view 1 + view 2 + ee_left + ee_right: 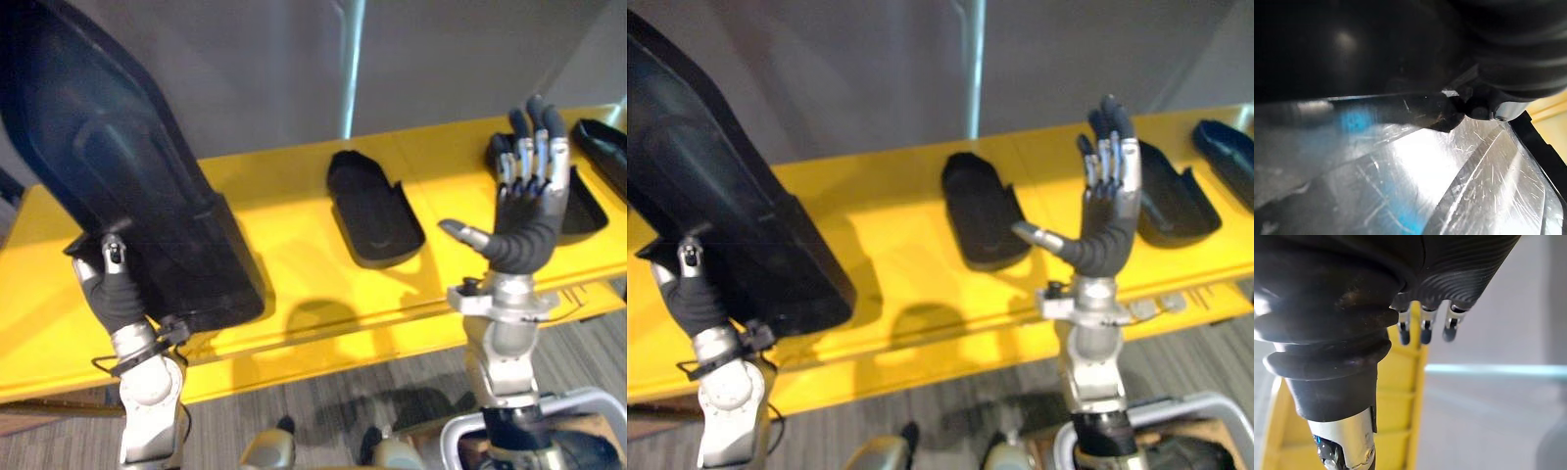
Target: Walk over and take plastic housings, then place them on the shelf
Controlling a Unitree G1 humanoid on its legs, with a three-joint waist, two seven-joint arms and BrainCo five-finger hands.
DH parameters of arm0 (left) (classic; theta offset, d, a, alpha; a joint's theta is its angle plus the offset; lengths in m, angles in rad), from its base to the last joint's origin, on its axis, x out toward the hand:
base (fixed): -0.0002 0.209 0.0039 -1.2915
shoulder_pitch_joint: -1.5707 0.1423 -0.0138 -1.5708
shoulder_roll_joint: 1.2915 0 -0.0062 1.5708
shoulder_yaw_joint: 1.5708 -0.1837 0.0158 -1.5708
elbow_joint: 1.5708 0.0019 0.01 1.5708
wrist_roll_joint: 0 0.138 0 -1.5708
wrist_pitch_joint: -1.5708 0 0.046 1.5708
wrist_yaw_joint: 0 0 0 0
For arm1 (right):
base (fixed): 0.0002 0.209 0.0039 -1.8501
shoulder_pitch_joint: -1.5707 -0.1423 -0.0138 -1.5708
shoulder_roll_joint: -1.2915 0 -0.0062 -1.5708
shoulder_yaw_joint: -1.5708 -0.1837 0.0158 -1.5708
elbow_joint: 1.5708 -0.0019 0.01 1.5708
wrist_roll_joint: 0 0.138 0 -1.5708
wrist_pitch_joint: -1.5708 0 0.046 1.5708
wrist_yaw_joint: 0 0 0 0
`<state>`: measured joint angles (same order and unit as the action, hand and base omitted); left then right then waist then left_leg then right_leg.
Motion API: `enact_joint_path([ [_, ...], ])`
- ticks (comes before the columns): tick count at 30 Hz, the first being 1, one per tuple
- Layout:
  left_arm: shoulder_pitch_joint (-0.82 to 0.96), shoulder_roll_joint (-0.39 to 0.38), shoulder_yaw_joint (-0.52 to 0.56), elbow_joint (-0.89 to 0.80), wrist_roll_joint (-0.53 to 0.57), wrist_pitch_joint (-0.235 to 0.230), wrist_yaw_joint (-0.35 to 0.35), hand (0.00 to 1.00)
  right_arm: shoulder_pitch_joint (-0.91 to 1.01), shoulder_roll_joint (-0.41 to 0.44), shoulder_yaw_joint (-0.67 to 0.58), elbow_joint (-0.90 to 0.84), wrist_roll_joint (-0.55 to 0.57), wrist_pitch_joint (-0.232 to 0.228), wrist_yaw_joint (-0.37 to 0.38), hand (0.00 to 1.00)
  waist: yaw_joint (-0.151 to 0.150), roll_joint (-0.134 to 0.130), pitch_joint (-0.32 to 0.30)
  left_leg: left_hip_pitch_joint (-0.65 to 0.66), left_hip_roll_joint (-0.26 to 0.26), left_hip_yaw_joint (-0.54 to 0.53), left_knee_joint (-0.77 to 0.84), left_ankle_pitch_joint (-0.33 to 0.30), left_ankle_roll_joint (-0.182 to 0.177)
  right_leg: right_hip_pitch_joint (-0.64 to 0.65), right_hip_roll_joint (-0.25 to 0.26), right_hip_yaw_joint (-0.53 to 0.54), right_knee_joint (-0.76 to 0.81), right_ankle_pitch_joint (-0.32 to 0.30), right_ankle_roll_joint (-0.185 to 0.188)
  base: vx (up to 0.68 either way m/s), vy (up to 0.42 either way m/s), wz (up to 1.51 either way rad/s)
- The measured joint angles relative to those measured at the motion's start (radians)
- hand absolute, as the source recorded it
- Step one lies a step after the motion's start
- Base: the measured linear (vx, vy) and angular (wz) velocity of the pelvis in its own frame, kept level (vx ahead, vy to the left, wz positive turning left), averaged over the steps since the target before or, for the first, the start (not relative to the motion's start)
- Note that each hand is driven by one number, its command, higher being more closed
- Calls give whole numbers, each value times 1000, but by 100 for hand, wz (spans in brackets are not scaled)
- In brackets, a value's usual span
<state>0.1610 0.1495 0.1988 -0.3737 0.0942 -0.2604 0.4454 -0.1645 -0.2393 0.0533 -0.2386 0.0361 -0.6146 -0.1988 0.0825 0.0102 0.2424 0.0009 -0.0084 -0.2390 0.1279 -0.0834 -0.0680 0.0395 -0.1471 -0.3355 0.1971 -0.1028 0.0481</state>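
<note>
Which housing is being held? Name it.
The large housing at left, tilted up in the left robot hand; the others lie flat on the yellow shelf.

Left hand against glossy housing, yellow shelf

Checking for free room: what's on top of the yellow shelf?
A housing lies in the middle, two more at the right end, one by the open right hand, one past it. The big housing in the left hand hides the left of the shelf.
</note>
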Motion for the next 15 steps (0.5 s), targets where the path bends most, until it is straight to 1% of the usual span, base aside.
enact_joint_path([
  [1,7,0,10,-1,0,10,-4,100,0,1,-1,0,-14,7,-9,0,6,0,-1,-1,-2,0,-3,4,0,0,-2,-2,-1,1,2,-39,17,22],
  [2,22,0,39,-1,1,32,-19,100,4,1,-3,0,-29,20,-32,0,11,0,-1,0,-5,1,-13,12,1,3,-7,-11,-3,4,6,-52,20,20],
  [3,37,1,68,-1,0,58,-40,100,14,1,-11,0,-43,39,-51,0,10,-1,-3,1,-7,2,-17,17,4,12,-9,-18,-12,8,12,-43,16,19],
  [4,44,1,80,-1,-2,72,-54,100,24,1,-18,0,-51,48,-61,0,11,-2,-3,2,-8,3,-17,17,4,17,-9,-18,-16,10,14,-42,20,13],
  [6,71,4,118,-1,-6,122,-110,100,80,1,-63,-4,-70,83,-75,0,12,-7,-18,0,-7,21,-22,16,7,18,-12,-17,-21,13,17,-35,26,1],
  [8,84,10,141,3,-12,180,-165,100,142,1,-131,-18,-70,112,-81,0,10,-8,-31,0,2,65,-30,18,16,17,-12,-8,-34,18,19,-23,27,-13],
  [9,86,24,148,12,-14,222,-192,100,174,0,-181,-20,-67,123,-80,0,3,-7,-35,0,7,95,-33,19,17,15,-10,5,-43,22,19,-19,37,-32],
  [10,86,49,155,36,-22,267,-213,100,198,-1,-226,-20,-47,135,-74,0,-11,-3,-39,1,9,118,-33,18,18,10,-9,22,-51,31,25,-11,36,-37],
  [11,84,63,156,57,-31,288,-220,100,208,-1,-248,-20,-35,141,-67,0,-19,-1,-42,1,10,128,-34,17,19,3,-8,34,-53,35,25,-3,51,-49],
  [13,62,108,157,179,-58,364,-231,100,245,-13,-319,-20,-9,149,-58,0,-55,15,-53,3,12,175,-34,16,21,-17,-7,76,-58,55,32,7,56,-53],
  [14,54,117,157,209,-72,380,-231,100,257,-16,-334,-20,-5,154,-56,0,-65,16,-54,7,14,188,-34,16,22,-21,-6,90,-58,56,33,19,47,-50],
  [15,32,129,159,260,-95,414,-231,100,284,-21,-361,-19,12,159,-49,0,-79,19,-54,19,16,207,-41,16,22,-24,-5,107,-59,59,33,21,39,-50],
])
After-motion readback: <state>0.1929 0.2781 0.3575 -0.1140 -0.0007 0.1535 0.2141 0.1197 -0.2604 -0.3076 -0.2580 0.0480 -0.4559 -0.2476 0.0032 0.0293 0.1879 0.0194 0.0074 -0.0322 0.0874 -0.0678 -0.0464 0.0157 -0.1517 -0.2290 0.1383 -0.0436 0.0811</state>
